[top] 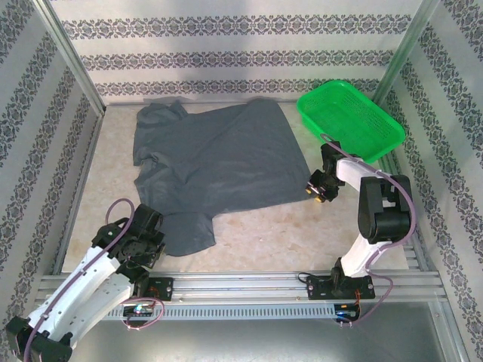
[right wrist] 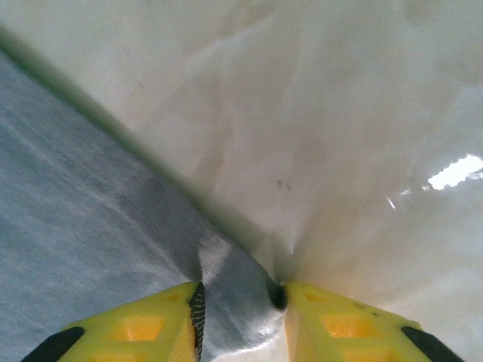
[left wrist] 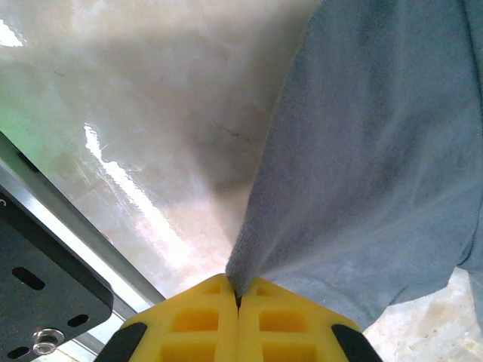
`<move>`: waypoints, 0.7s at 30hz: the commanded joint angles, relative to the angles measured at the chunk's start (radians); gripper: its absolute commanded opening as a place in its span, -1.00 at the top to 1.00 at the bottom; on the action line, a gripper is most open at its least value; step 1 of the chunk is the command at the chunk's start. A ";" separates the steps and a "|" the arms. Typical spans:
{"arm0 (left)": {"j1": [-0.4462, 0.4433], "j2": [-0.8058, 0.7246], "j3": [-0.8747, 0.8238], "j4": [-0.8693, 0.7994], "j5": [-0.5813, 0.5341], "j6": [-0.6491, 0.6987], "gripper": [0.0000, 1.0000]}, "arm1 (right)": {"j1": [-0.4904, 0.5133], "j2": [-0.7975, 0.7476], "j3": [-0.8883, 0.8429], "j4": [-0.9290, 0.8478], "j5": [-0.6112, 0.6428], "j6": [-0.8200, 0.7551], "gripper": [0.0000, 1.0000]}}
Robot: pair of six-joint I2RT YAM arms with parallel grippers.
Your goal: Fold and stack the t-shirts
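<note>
A dark slate-grey t-shirt point(top: 215, 162) lies spread flat across the middle of the table. My left gripper point(top: 153, 243) is at its near-left sleeve. In the left wrist view the yellow fingers point(left wrist: 238, 298) are shut on a bunched edge of the t-shirt point(left wrist: 377, 166), which rises away from them. My right gripper point(top: 317, 192) is low at the shirt's near-right corner. In the right wrist view its jaws point(right wrist: 241, 302) stand apart with the corner of the t-shirt point(right wrist: 75, 226) lying between them. The left pad touches the cloth, and a gap remains at the right pad.
A bright green mesh basket point(top: 351, 121) stands at the back right, just beyond my right arm. Patterned walls close the table on three sides. A metal rail point(top: 241, 285) runs along the near edge. Bare tabletop point(top: 264, 226) lies between the shirt and the rail.
</note>
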 commanded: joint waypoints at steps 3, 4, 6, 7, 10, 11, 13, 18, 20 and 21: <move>-0.018 -0.015 0.033 -0.064 -0.012 -0.036 1.00 | -0.006 0.037 0.035 -0.027 -0.004 -0.006 0.75; -0.017 -0.017 0.042 -0.074 -0.013 -0.038 1.00 | -0.007 0.025 0.030 -0.035 0.004 -0.008 0.85; -0.017 -0.023 0.059 -0.095 -0.018 -0.044 1.00 | -0.005 -0.009 0.015 -0.052 0.023 -0.012 1.00; -0.017 -0.028 0.068 -0.108 -0.022 -0.048 1.00 | -0.003 -0.031 0.006 -0.066 0.033 -0.017 1.00; -0.018 -0.038 0.095 -0.148 -0.030 -0.060 1.00 | 0.005 -0.105 -0.027 -0.103 0.060 -0.032 1.00; -0.017 -0.042 0.100 -0.158 -0.032 -0.063 1.00 | 0.010 -0.130 -0.039 -0.115 0.070 -0.035 1.00; -0.018 -0.053 0.105 -0.177 -0.033 -0.081 1.00 | 0.026 -0.187 -0.069 -0.148 0.091 -0.044 1.00; -0.024 -0.088 0.088 -0.168 -0.057 -0.111 1.00 | 0.069 -0.332 -0.162 -0.203 0.119 -0.031 1.00; -0.026 -0.083 0.072 -0.124 -0.065 -0.111 1.00 | 0.086 -0.381 -0.193 -0.208 0.127 -0.019 1.00; -0.025 -0.075 0.064 -0.092 -0.074 -0.106 1.00 | 0.094 -0.396 -0.207 -0.203 0.126 -0.013 1.00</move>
